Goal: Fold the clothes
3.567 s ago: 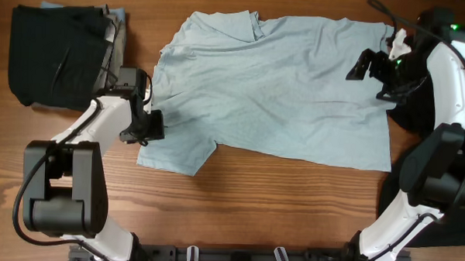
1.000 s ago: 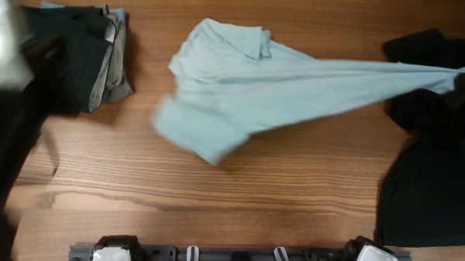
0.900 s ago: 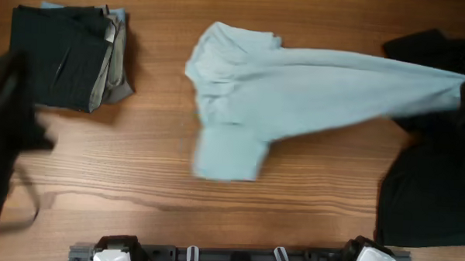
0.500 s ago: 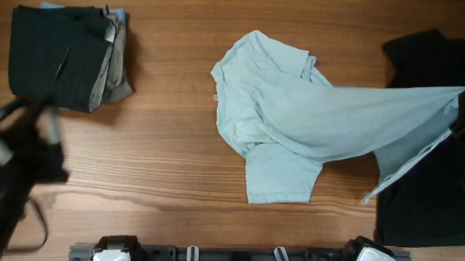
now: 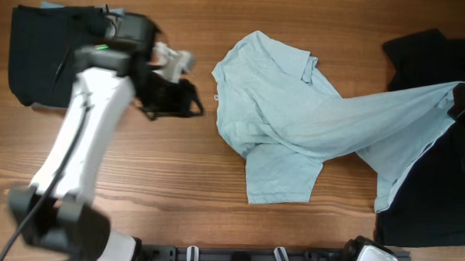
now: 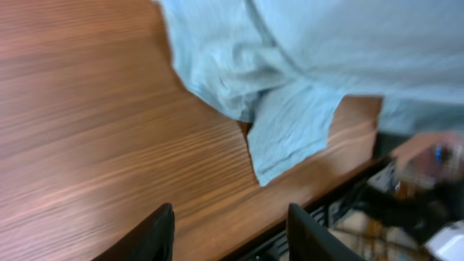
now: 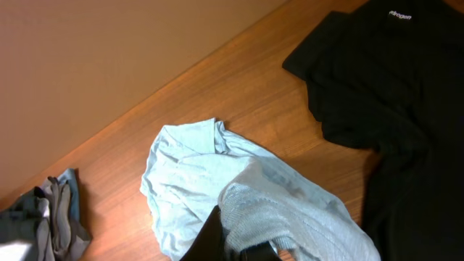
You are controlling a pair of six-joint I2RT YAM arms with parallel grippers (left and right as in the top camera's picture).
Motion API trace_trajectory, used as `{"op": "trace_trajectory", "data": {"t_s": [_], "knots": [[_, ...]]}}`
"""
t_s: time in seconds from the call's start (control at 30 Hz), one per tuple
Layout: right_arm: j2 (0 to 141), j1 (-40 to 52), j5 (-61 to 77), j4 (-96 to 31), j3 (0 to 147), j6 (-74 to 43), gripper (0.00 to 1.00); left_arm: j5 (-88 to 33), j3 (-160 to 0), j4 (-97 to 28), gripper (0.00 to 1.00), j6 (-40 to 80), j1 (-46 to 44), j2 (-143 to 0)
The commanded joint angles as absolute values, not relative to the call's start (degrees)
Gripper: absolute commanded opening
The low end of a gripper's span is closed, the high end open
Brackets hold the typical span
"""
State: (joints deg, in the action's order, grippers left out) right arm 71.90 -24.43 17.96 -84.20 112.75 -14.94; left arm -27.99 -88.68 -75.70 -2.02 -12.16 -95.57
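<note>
The left gripper is seen with its two fingers standing apart and nothing between them; only bare table lies under the gap. From overhead it is placed just right of the stack of folded clothes and near, but not touching, the left edge of the light-blue T-shirt. The right gripper is closed tight on a bunched fold of that shirt, at the far right edge of the table. From this hold the cloth is stretched in a long band across to the middle of the table, where the collar end and one sleeve are left crumpled in a heap. Part of the stretched cloth hangs over the black T-shirt, which is spread at the right side. The step in hand is judged to be spreading the shirt flat before any fold is made. For this to be done well, a single layer at the crumpled end, best a shoulder or sleeve edge, should be taken by the left gripper, not a thick bunch. The cloth should then be drawn taut between both grips and laid down smooth on bare wood, clear of the black T-shirt, so that the two garments are not dragged together.
</note>
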Motion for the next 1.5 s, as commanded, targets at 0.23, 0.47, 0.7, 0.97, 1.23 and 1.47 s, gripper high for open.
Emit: {"op": "trace_trajectory", "data": {"t_s": [0.23, 0.47, 0.7, 0.97, 1.23, 1.47], "knots": [[72.07, -24.34, 17.41, -82.70, 112.99, -15.05, 0.04, -19.29, -84.93, -67.77, 0.54, -9.19, -28.67, -113.93], [73.82, -24.34, 17.43, -83.24, 112.99, -14.98, 0.04, -15.77, -84.90, -64.34, 0.59, -6.92, -35.66, -121.21], [75.46, -24.34, 17.43, -83.79, 112.99, -14.96, 0.04, -20.62, -84.38, -59.70, 0.70, -2.44, -36.93, -122.28], [75.55, -24.34, 17.45, -83.72, 112.99, -13.93, 0.04, -20.93, -83.99, -55.37, 0.63, -1.17, -39.03, -122.83], [75.55, -24.34, 17.45, -83.72, 112.99, -13.67, 0.04, -14.83, -82.02, -53.17, 0.19, 4.40, -41.69, -122.93], [75.55, -24.34, 17.45, -83.64, 112.99, -13.65, 0.04, -14.46, -82.15, -57.21, 0.04, 5.45, -40.12, -122.56]]}}
